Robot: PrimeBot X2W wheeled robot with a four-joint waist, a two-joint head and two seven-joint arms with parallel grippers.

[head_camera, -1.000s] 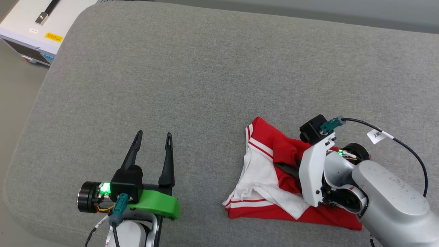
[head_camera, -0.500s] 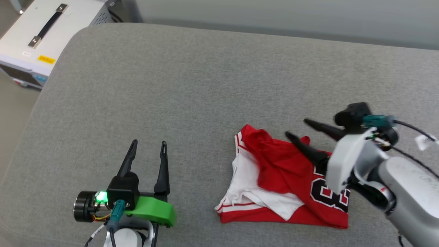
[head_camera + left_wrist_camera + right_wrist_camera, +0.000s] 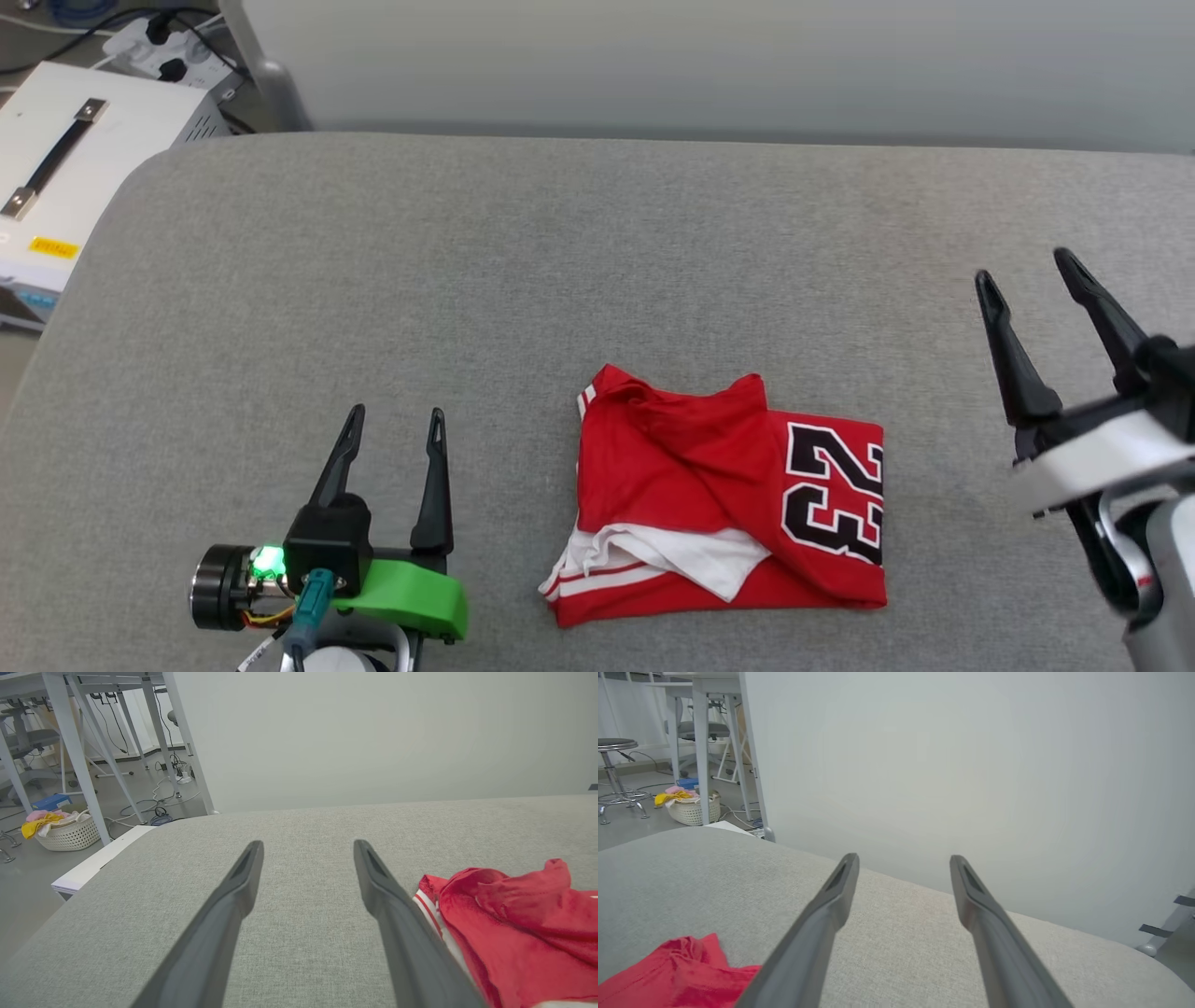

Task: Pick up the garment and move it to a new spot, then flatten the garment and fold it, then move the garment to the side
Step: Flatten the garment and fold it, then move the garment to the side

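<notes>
Folded red jersey (image 3: 719,518) lying on the grey cushion (image 3: 560,280) between the left gripper (image 3: 392,422) and right gripper (image 3: 1022,266); both spread wide, empty.

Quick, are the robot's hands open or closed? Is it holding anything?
Left gripper: open, holding nothing.
Right gripper: open, holding nothing, clear of the garment.

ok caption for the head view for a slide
Folded red jersey lies on the grey cushion between the open left gripper and open right gripper

Left gripper (image 3: 397,413) and right gripper (image 3: 1023,266) both hover with fingers spread wide — tips pointing forward.
</notes>
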